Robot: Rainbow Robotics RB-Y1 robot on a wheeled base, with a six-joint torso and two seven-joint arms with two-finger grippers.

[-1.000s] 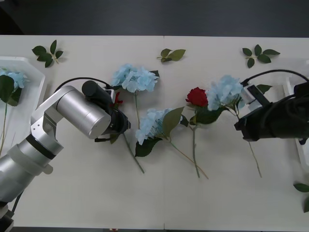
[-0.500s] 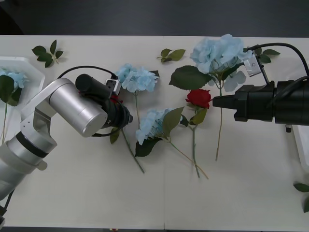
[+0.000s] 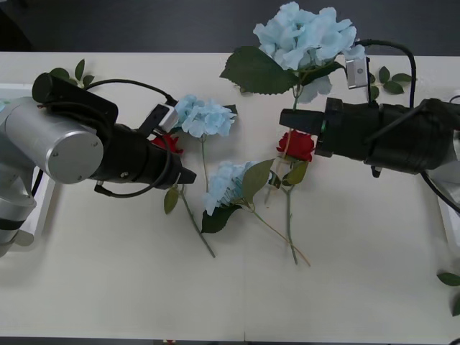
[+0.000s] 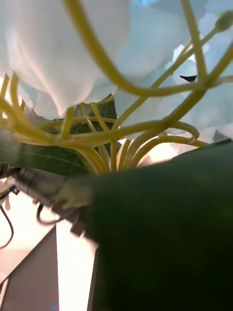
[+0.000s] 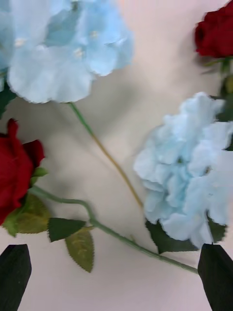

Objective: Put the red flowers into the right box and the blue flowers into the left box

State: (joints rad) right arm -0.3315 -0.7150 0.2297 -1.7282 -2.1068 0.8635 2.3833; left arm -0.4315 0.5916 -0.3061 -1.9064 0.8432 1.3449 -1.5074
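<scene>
My front camera looks down over both arms at the table (image 3: 345,287). My left wrist camera hovers close above flowers there; my right wrist camera presses against a lifted blue flower (image 4: 145,43).

Loose leaf sprigs (image 3: 388,81) along the pale table (image 3: 345,287), perhaps plastic.

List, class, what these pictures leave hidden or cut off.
- Right gripper: in the right wrist view a dark leaf covers its fingertips.
- Left box: left arm covers most of it, front view.
- Right box: cut by the frame edge.
</scene>
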